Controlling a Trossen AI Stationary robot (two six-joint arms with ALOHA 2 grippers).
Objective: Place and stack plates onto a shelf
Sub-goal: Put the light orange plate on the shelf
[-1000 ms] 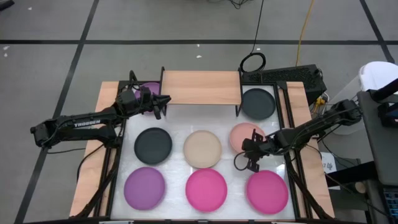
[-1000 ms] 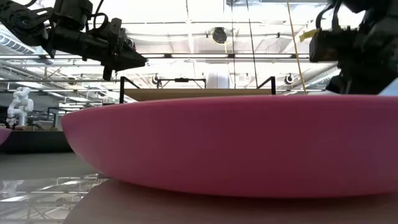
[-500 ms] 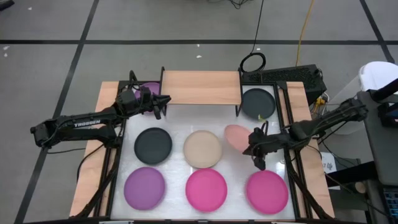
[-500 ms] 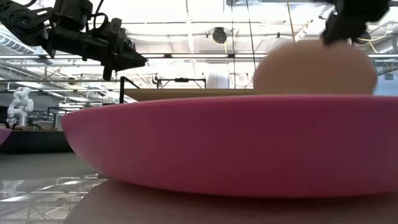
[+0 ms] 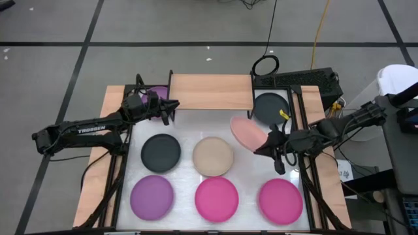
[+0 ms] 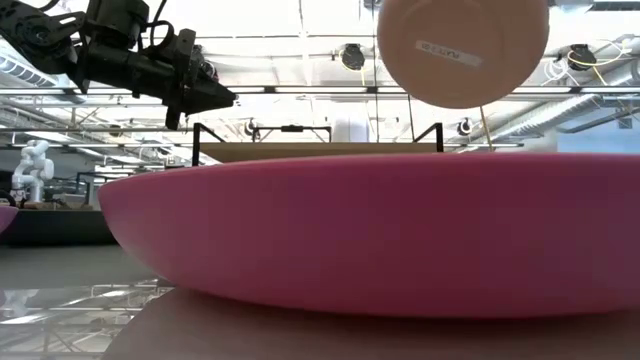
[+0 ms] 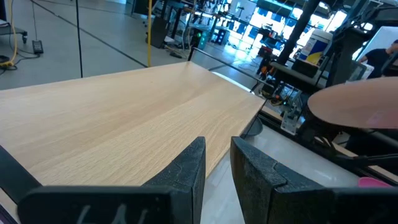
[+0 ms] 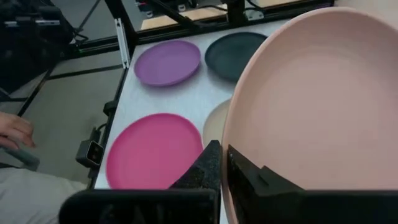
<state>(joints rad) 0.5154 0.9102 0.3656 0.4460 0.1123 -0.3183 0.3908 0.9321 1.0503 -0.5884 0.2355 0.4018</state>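
High view: right gripper [image 5: 271, 145] clamps the salmon plate [image 5: 248, 132], tilted above the table, in front of the shelf's right end. Left gripper [image 5: 171, 105], fingers narrowly apart and empty, hovers at the shelf's left end. Low view: the plate hangs high.

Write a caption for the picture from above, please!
Right gripper lifts a salmon plate above the table while the left gripper waits beside the bare wooden shelf.

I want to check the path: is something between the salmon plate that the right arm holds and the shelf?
Nothing visible stands between them. The right gripper holds the salmon plate tilted in the air in front of the shelf, whose board is bare. The left gripper hovers at the shelf's far left edge.
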